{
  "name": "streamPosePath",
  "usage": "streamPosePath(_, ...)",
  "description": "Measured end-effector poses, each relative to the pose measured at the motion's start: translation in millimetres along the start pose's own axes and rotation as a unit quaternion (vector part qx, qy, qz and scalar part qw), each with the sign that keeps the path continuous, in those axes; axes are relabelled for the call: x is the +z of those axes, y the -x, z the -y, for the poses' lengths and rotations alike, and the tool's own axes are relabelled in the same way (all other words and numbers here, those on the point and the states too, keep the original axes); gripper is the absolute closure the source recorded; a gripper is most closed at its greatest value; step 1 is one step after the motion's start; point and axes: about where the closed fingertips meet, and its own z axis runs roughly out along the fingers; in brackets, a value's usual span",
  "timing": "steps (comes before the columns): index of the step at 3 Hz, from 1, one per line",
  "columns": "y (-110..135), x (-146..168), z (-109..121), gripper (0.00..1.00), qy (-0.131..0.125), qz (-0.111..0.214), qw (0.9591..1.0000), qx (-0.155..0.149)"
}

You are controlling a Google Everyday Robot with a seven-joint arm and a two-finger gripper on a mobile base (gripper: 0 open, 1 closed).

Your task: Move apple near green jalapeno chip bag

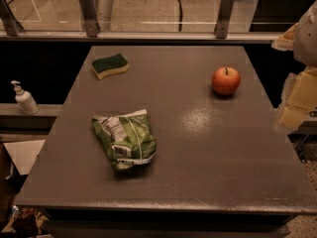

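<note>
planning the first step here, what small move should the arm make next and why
Probably bring the tool, now at the view's right edge beside the table, inward to hover over the apple. The apple sits untouched at the table's far right, well apart from the green jalapeno chip bag lying front left, so reaching it likely comes first.

We see a grey table (208, 152) with a green-topped yellow sponge (109, 65) near its far left corner. Left of the table, a white pump bottle (24, 99) stands on a ledge (44, 110). Behind it we see a glass railing (148, 6) with metal posts (88, 9). The gripper (299, 98) hangs at the right edge of the view, beside the table.
</note>
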Motion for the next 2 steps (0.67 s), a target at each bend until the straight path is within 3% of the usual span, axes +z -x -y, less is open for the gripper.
streamPosePath(1, -1.5, 6.5, 2.3, 0.00, -0.005, 0.008, 1.0000, -0.002)
streamPosePath(2, -11.3, 37.3, 15.8, 0.00, -0.008, 0.033, 0.9994, 0.006)
